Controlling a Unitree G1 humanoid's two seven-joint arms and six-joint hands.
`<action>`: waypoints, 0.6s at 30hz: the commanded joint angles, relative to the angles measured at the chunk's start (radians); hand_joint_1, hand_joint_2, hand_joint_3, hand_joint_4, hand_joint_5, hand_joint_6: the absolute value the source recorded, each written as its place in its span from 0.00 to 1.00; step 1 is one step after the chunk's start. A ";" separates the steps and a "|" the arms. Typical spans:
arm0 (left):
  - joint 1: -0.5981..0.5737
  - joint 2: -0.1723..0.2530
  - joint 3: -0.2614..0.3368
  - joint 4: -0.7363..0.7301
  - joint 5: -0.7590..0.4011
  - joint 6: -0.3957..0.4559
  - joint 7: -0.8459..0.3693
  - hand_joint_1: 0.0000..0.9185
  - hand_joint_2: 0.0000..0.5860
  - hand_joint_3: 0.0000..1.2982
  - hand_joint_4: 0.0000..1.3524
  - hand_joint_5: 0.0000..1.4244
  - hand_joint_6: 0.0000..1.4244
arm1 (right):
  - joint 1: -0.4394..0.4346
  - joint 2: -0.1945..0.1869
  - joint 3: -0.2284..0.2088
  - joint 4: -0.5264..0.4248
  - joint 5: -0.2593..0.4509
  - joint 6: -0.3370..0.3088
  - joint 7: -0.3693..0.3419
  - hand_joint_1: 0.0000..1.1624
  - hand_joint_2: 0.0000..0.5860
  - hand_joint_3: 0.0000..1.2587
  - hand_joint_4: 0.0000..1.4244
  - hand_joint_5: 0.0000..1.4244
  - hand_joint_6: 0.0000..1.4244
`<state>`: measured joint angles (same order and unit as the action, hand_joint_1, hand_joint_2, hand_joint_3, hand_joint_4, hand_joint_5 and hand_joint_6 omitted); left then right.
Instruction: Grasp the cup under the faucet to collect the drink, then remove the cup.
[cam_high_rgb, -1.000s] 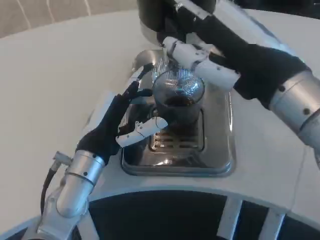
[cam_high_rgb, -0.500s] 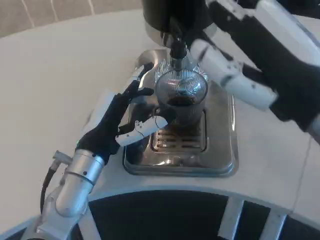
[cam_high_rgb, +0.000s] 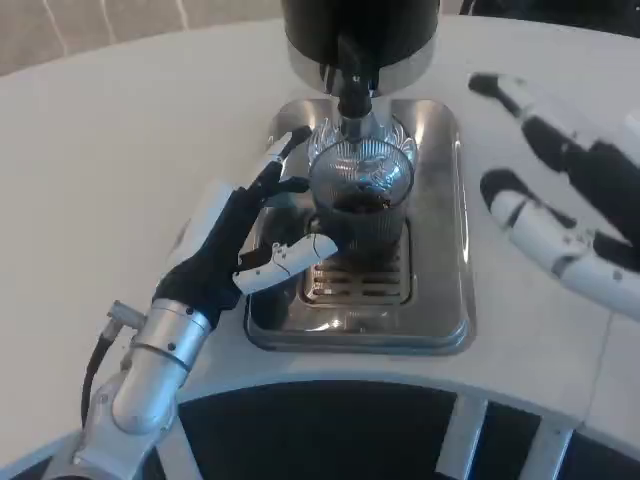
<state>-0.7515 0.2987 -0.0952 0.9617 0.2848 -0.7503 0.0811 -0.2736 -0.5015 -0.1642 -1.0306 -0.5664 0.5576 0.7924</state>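
Left hand (cam_high_rgb: 240, 250) is open beside the cup (cam_high_rgb: 358, 195), which is sitting under the faucet (cam_high_rgb: 352, 85) on the drip tray (cam_high_rgb: 440, 250). Right hand (cam_high_rgb: 560, 200) is hovering open, right of the cup. Keep it upright when lifting; it's holding dark drink.

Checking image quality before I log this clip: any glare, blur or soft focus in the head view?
Head view: the whole frame is slightly soft; bright reflections sit on the steel drip tray and on the ribbed glass cup; the right hand looks smeared at the picture's right edge; the left hand by the cup is sharper; the faucet is dark with little detail.
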 joint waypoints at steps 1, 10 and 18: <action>0.004 0.003 -0.001 0.007 0.003 0.005 0.003 0.30 0.12 0.08 0.00 0.18 0.18 | 0.067 0.073 -0.046 -0.017 -0.038 -0.105 0.065 0.00 0.92 0.03 0.00 0.00 0.03; -0.003 0.006 -0.008 0.014 0.013 0.004 0.007 0.30 0.11 0.07 0.00 0.17 0.18 | 0.227 0.296 -0.122 -0.017 -0.111 -0.368 0.177 0.00 0.93 0.03 0.00 0.00 0.03; -0.013 0.013 -0.019 0.030 0.034 0.005 0.017 0.35 0.10 0.05 0.00 0.17 0.19 | 0.335 0.445 -0.218 -0.017 -0.095 -0.553 0.249 0.00 0.93 0.03 0.00 0.00 0.02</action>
<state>-0.7571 0.2998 -0.1030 0.9750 0.2997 -0.7492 0.0862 0.0310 -0.0928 -0.3628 -1.0318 -0.6753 0.0569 1.0153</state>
